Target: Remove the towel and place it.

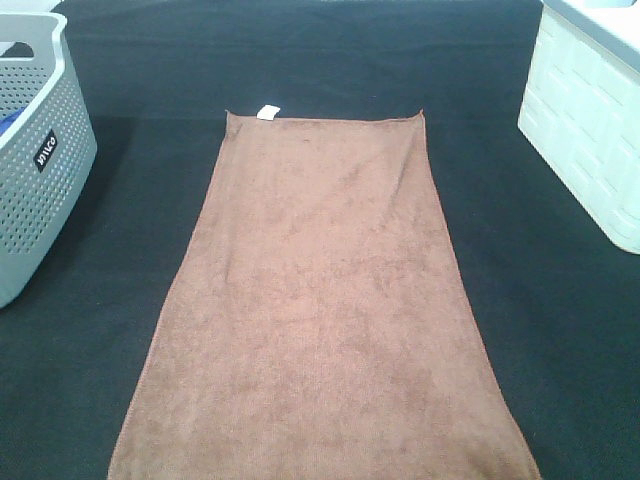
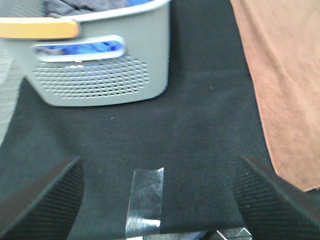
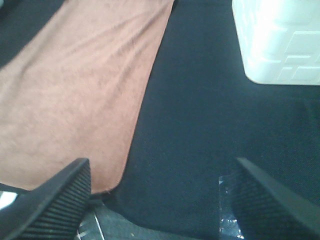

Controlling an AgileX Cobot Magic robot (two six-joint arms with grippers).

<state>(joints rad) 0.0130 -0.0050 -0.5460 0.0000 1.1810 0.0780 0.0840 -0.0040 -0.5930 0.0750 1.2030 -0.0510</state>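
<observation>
The brown towel (image 1: 325, 300) lies flat and spread out lengthwise in the middle of the black table covering, its small white tag (image 1: 267, 111) on the far short edge. Neither arm shows in the exterior high view. The left gripper (image 2: 160, 200) is open and empty over bare black covering, with the towel's long edge (image 2: 285, 85) off to one side. The right gripper (image 3: 160, 200) is open and empty, one finger (image 3: 55, 200) over the towel's near corner (image 3: 75, 100), the other over the black covering.
A grey perforated basket (image 1: 35, 150) stands at the left; in the left wrist view (image 2: 100, 75) it holds blue and dark cloth. A white basket (image 1: 590, 120) stands at the right and shows in the right wrist view (image 3: 277, 40). A strip of clear tape (image 2: 145, 200) is stuck on the covering.
</observation>
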